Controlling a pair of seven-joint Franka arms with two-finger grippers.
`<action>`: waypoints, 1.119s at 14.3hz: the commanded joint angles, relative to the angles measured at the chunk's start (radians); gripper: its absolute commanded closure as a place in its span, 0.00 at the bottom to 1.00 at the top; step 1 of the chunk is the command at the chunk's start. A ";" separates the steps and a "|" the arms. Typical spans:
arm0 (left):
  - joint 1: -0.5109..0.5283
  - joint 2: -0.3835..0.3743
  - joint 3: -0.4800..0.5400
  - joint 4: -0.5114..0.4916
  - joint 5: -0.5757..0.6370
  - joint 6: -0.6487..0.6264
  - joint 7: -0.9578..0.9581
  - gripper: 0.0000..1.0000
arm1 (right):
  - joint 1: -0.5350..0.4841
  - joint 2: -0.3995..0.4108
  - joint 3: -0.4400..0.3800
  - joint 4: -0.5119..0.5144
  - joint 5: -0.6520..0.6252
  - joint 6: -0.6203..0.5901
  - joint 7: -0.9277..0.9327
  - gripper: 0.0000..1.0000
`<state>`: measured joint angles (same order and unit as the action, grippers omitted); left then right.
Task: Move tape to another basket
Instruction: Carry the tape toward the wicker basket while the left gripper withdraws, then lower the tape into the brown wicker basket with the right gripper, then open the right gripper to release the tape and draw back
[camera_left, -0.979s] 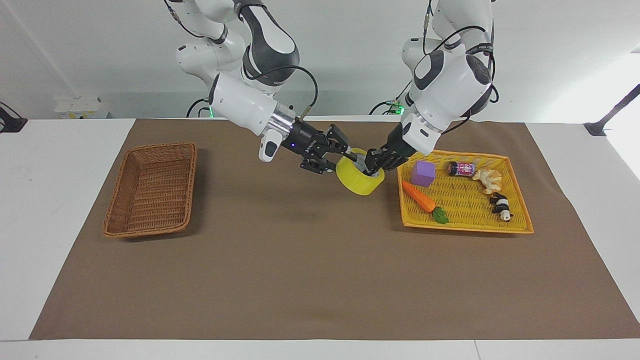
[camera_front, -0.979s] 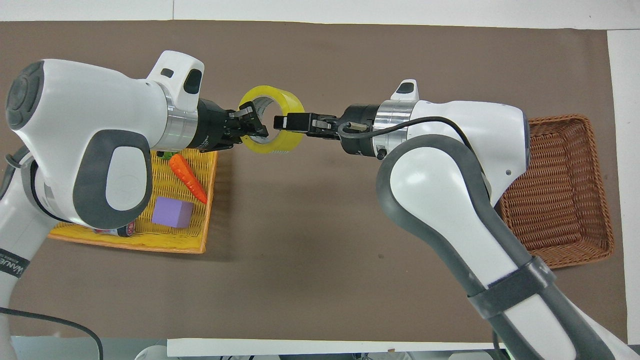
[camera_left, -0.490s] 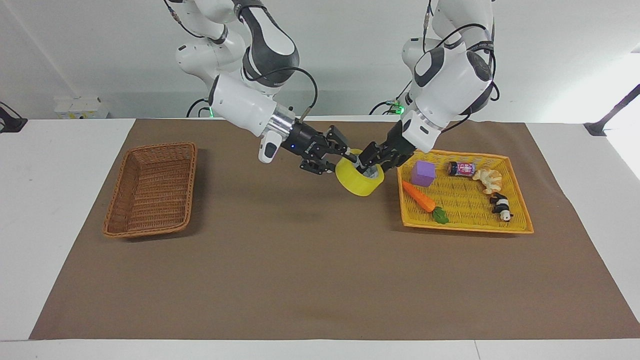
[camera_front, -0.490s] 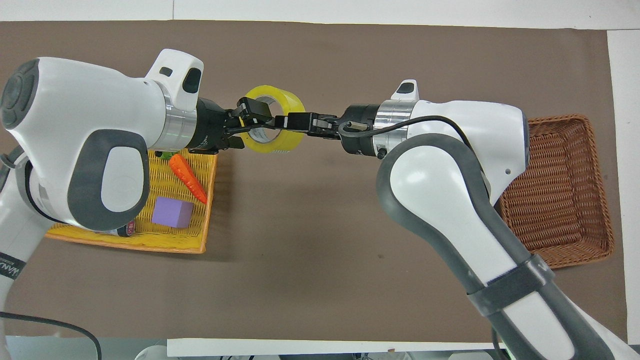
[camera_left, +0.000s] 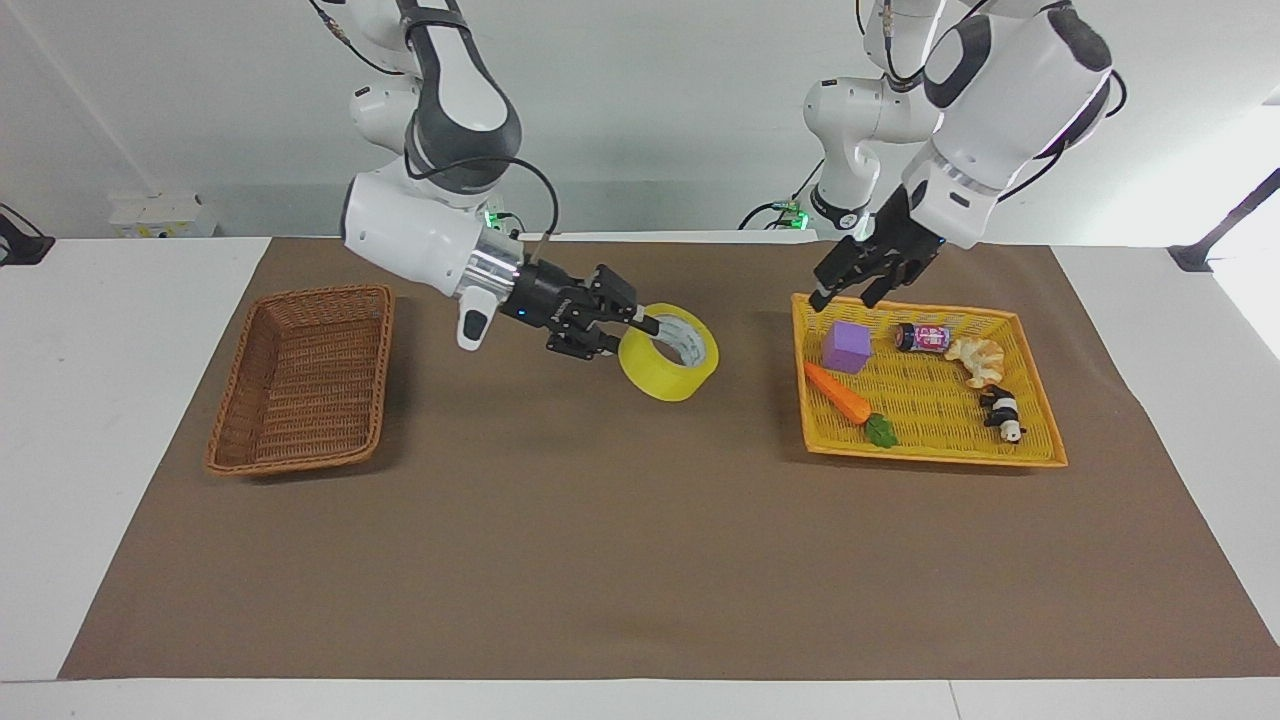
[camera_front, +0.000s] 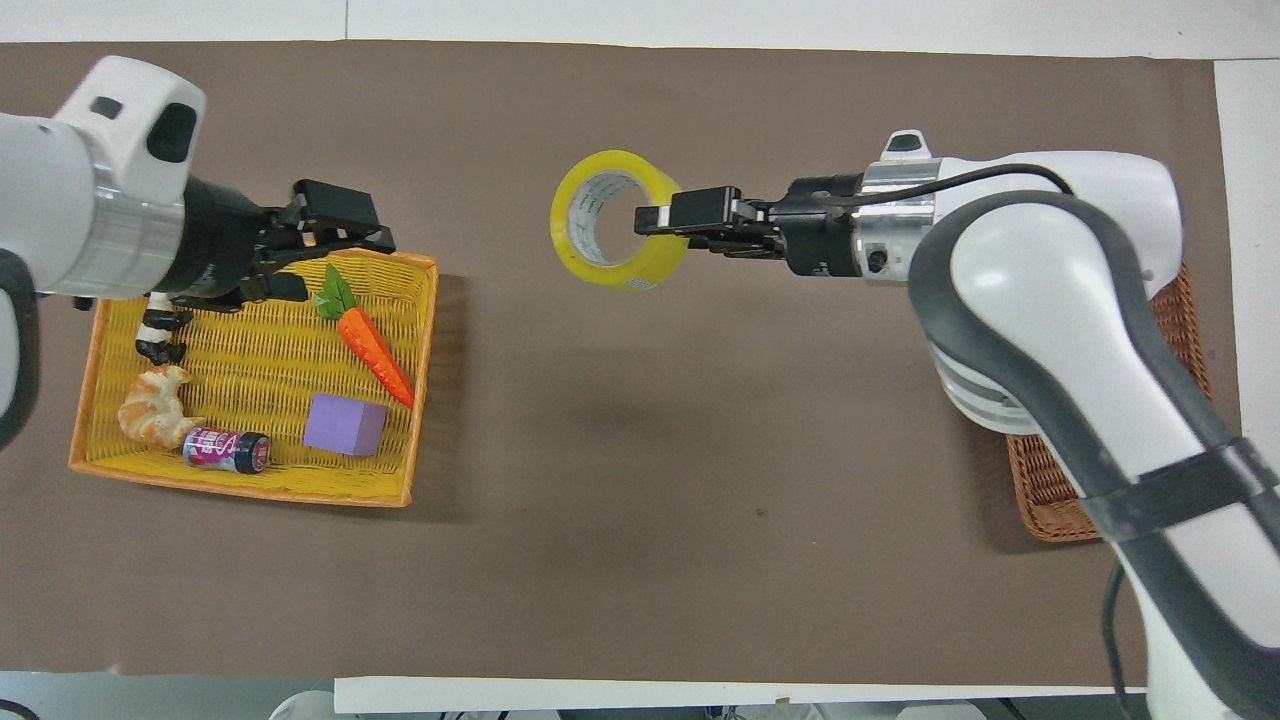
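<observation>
- a white table (camera_left: 140, 300) with a big brown mat (camera_left: 640, 520) stood by a plain white wall.
- the tape (camera_left: 668, 352) hung in the air over the middle of the mat, between the two baskets.
- the right gripper (camera_left: 640, 325) held the tape, one finger on each flat side, pinching the roll across its width.
- the tape looked light and stiff, but smooth, so it could slip or swing; the wall of the ring seemed the best place to hold it.
- the brown basket (camera_left: 300, 378) sat at the right arm's end of the table with nothing in it.
- the left gripper (camera_left: 850, 282) was up over the yellow tray (camera_left: 930, 455), jaws apart, holding nothing.
- toys lay in the tray: a carrot (camera_left: 840, 393), a purple block (camera_left: 847, 346) and a panda (camera_left: 1002, 412).
</observation>
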<state>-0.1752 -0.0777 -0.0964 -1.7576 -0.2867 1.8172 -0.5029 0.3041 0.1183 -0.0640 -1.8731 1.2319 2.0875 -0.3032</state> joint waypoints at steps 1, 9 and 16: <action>0.112 0.012 -0.006 0.010 0.046 -0.033 0.106 0.01 | -0.117 -0.039 0.009 -0.041 -0.011 -0.119 -0.033 1.00; 0.324 0.007 0.000 0.004 0.167 -0.064 0.411 0.00 | -0.515 -0.002 0.009 -0.035 -0.209 -0.527 -0.100 1.00; 0.341 0.004 -0.005 -0.002 0.170 -0.072 0.408 0.00 | -0.807 0.191 0.010 0.130 -0.572 -0.814 -0.460 1.00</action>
<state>0.1587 -0.0670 -0.0874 -1.7564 -0.1358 1.7647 -0.0965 -0.4358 0.2191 -0.0709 -1.8499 0.7186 1.3494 -0.6865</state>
